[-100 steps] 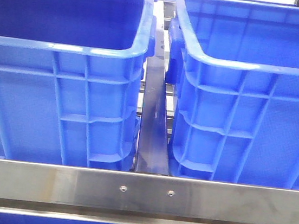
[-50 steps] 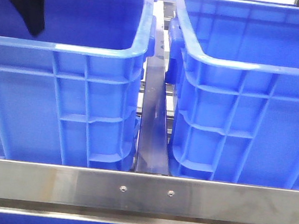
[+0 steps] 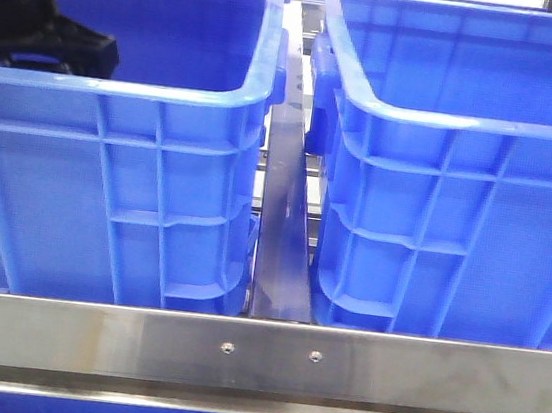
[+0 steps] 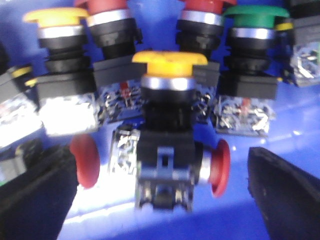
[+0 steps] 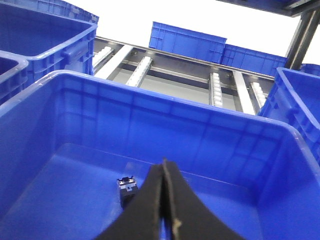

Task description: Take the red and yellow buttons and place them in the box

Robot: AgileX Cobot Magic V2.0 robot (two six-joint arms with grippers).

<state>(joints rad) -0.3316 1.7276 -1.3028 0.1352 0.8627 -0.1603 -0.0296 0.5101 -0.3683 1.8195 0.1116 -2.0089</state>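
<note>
Since a second ago our left arm has dropped into the left crate: then only a dark tip showed at the crate's far rim, at about 11 o'clock in the front view; half a second later a black wedge hung inside the wall; now a bulkier black mass sits low behind the near rim. Both crates and the steel rail across the front have not moved.

From the left wrist view we see our left claw spread wide, its two black fingers standing apart on either side of a yellow button, which stands upright on its black body between them. Neither finger touches it. Two red buttons lie on their sides just beside it, one at 9 o'clock of its base, the other at 3 o'clock. Behind, at 12 o'clock, we make out a row of upright buttons: another yellow one at 10 o'clock, two red caps cut off by the frame edge, and a green button at 2 o'clock. All rest on the blue crate floor.

Our right claw is pressed closed with nothing between its fingers, and hangs over the right crate. One small black-and-clear part lies on that crate's floor, just beside the claw in the right wrist view. We cannot tell its cap colour.
</note>
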